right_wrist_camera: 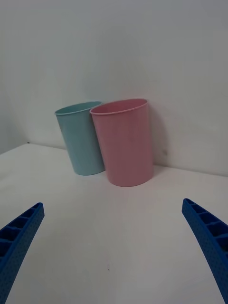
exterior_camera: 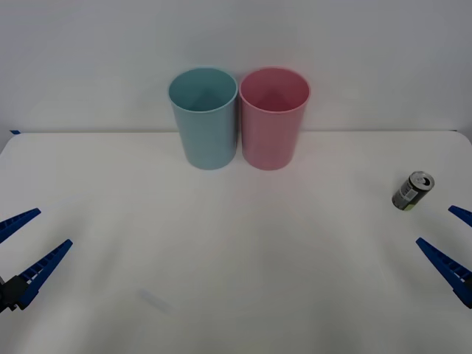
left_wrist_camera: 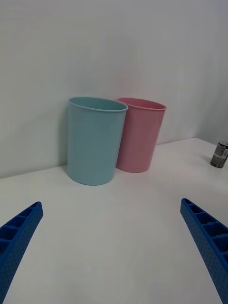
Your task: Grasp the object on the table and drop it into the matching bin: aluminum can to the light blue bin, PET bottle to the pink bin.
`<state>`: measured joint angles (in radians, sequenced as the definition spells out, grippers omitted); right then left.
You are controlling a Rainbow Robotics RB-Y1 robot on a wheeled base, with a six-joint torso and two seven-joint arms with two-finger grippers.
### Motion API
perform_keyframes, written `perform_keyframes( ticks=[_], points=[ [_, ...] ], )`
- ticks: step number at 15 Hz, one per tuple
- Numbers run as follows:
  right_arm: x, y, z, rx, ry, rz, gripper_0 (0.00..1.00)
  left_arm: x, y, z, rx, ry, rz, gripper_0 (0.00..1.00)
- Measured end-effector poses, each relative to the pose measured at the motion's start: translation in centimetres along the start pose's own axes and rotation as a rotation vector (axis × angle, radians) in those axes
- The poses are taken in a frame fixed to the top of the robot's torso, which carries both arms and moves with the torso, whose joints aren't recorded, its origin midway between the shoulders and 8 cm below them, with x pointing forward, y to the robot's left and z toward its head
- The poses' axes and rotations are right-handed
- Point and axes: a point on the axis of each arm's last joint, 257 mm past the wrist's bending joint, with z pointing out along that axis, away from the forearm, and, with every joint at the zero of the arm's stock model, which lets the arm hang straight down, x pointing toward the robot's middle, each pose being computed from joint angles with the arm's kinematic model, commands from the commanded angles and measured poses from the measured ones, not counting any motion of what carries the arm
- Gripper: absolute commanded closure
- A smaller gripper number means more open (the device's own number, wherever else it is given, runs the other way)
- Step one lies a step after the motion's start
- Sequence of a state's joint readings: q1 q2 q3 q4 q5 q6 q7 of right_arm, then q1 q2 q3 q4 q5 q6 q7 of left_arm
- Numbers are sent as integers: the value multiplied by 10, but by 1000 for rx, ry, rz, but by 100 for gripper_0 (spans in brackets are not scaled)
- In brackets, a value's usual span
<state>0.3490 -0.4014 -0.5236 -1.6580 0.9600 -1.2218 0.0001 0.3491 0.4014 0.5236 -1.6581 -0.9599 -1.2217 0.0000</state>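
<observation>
Can [exterior_camera: 412, 191] upright far right on worktop [exterior_camera: 236, 280], near right gripper [exterior_camera: 450, 247]; both grippers wide open, empty, left gripper [exterior_camera: 26, 243] idle lower left. Light blue bin [exterior_camera: 203, 118] waits upper centre.

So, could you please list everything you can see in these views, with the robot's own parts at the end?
aluminum can: one, dark grey-green with a silver top, upright on the table's right side, just ahead of the right gripper.
light blue bin: one, light blue, far centre, left of the pink one.
pink bin: one, pink, beside the blue one.
table: one, white.
left gripper: one, blue, open, near left edge.
right gripper: one, blue, open, near right edge.
</observation>
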Motion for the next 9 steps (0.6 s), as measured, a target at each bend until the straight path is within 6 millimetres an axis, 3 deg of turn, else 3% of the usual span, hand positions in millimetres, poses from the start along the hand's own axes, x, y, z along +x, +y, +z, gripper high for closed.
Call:
perform_keyframes(
  ticks=[9],
  points=[
    [0, -20, -16, 78, 34, -6, 0, 0, 0, 0, 0, 0, 0, 0]
  ],
)
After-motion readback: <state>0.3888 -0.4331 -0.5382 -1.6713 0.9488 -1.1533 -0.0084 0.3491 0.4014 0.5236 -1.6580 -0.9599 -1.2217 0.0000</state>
